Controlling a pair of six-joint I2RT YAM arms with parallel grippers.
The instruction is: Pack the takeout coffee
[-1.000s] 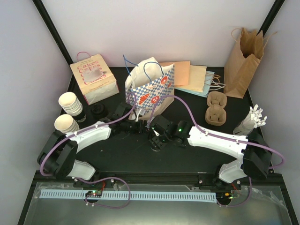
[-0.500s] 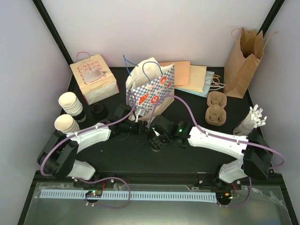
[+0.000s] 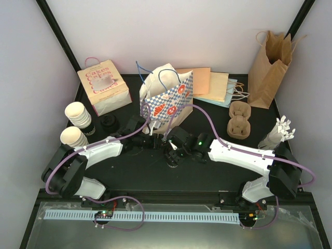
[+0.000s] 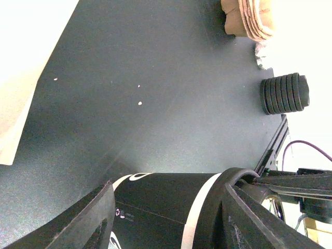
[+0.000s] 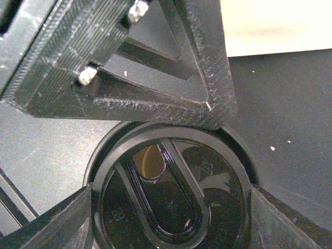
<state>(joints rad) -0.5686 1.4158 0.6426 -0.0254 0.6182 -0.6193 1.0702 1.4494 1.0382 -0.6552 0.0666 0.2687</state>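
The round black plastic lid point(image 5: 171, 199), light, slick and easily bent, is gripped at its rim by the right gripper point(image 5: 171, 220) at mid-table; the dark white-banded cup point(image 4: 161, 197) is clasped by the left gripper point(image 4: 166, 212); gentle pressure is advised

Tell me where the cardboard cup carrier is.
In the top view, the cup carrier lies on the right, in front of the brown paper bag.

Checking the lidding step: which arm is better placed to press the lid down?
Right arm: its jaws flank the lid from above. The left arm clasps the dark cup from the side, probably steadying it.
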